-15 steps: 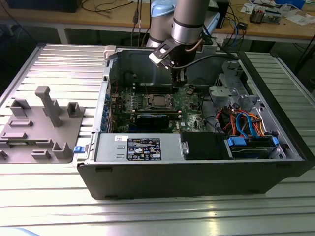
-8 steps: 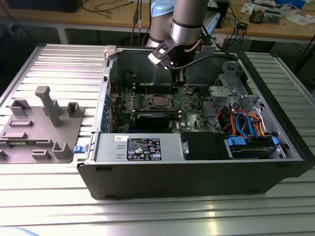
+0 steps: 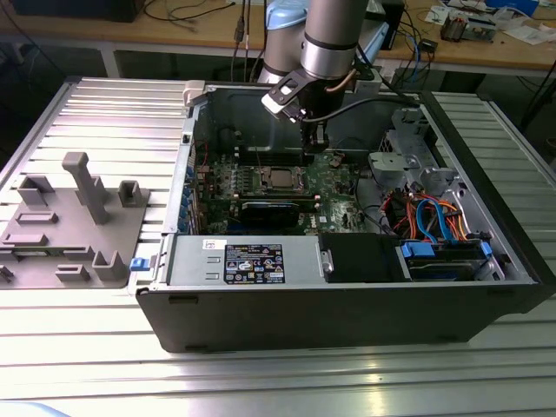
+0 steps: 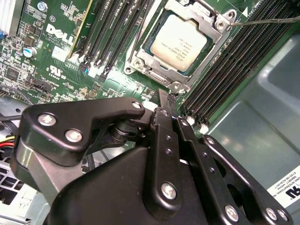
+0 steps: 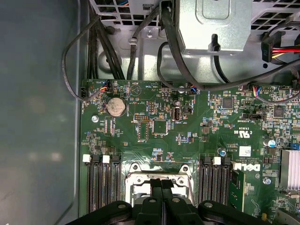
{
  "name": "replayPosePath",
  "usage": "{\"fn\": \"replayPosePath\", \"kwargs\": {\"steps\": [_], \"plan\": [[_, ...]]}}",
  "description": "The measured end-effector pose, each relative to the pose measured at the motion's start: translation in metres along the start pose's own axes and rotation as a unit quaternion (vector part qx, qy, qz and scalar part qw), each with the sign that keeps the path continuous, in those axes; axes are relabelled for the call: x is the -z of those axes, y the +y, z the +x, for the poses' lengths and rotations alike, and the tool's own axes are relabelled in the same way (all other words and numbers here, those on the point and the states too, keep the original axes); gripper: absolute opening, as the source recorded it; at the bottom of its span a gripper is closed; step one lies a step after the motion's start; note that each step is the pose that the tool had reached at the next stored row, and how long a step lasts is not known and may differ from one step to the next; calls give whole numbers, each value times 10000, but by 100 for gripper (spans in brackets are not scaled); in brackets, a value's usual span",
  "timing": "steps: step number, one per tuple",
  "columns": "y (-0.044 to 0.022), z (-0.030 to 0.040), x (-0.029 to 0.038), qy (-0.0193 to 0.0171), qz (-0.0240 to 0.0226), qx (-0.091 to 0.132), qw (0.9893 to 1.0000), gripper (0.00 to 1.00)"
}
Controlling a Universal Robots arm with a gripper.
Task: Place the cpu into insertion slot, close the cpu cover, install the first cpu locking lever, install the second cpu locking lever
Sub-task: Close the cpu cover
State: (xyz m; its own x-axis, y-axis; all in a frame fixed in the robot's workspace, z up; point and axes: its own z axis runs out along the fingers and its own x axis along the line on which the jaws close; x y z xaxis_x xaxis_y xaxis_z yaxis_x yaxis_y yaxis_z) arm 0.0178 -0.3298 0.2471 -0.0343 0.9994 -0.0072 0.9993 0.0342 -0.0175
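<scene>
The case [image 3: 347, 313] lies open-side up on the slatted table [image 3: 261, 382], and its walls ring the board [image 3: 334, 169]. The arm reaches in from the far side. The gripper [image 3: 313, 139] hangs over the board near the far wall, just towards the exterior view's right of the socket. Open board lies around it. The power supply [image 3: 243, 261] and the drive bay [image 3: 434, 248] fill the near side.

Inside the case, the cpu [image 4: 179, 42] sits flat in its socket, and the cover [image 4: 201, 58] lies down around it as a silver frame. A thin lever [image 4: 267, 21] runs out from one socket corner across the memory slots [image 4: 234, 61]. I cannot tell whether it is latched. A long black card [image 3: 278, 211] lies just on the near side of the socket.

The second wrist view shows the cpu's whole top. It also shows the jaws pressed together with nothing between them, their tips just beside a socket corner. Whether they touch it I cannot tell. In the first wrist view the closed fingers [image 5: 157, 192] cover most of the socket, and beyond them lie a coin cell [image 5: 116, 107] and black cables [image 5: 173, 51]. The exterior view adds a grey fixture [image 3: 69, 217] on the table at its left, close beside the case.
</scene>
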Motion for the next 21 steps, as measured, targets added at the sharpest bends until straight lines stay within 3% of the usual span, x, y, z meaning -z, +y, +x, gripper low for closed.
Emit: {"fn": "replayPosePath", "kwargs": {"steps": [8, 17, 21], "plan": [[-73, -6, -24, -1, 0, 19, 10000, 11], [-274, -3, -103, -1, -1, 62, 10000, 11], [-417, 3, -154, -1, -1, 68, 10000, 11]]}}
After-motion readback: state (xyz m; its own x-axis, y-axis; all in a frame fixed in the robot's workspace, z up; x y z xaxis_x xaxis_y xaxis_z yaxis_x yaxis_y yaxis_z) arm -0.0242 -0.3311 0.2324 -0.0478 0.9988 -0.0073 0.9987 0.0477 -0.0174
